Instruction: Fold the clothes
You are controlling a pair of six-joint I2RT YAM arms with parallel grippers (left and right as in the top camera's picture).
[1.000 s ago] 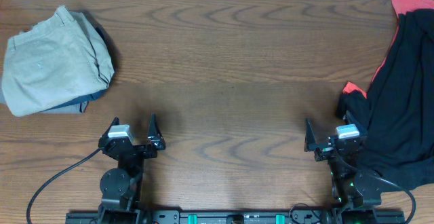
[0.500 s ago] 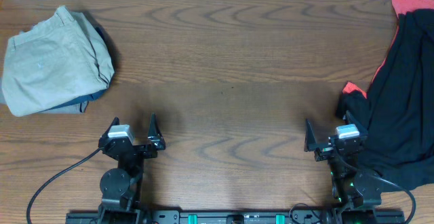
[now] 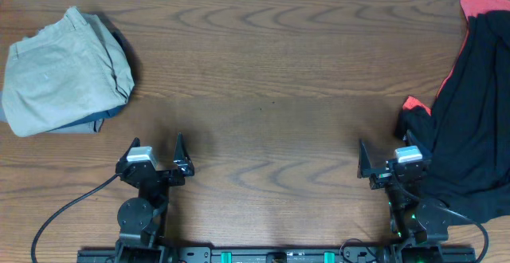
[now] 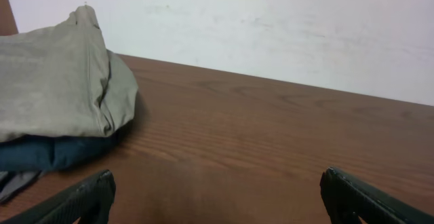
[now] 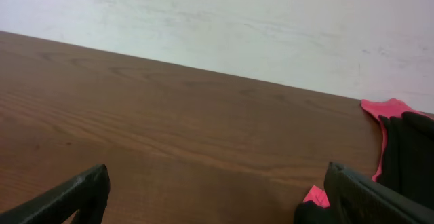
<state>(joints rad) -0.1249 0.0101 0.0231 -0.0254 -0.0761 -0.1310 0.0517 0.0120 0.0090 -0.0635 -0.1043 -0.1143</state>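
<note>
Nothing has shifted this past second: both jaws stand wide, empty. The black shirt [image 3: 470, 119] lies heaped, with folding not begun.

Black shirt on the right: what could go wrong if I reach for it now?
1. The black shirt lies well below the right claw, so reaching down may snag and drag it.
2. The coral-red garment peeks out at its edge in two spots; one pinch may lift both.
3. It runs past the overhead picture's edge, so some of it is unseen.
</note>
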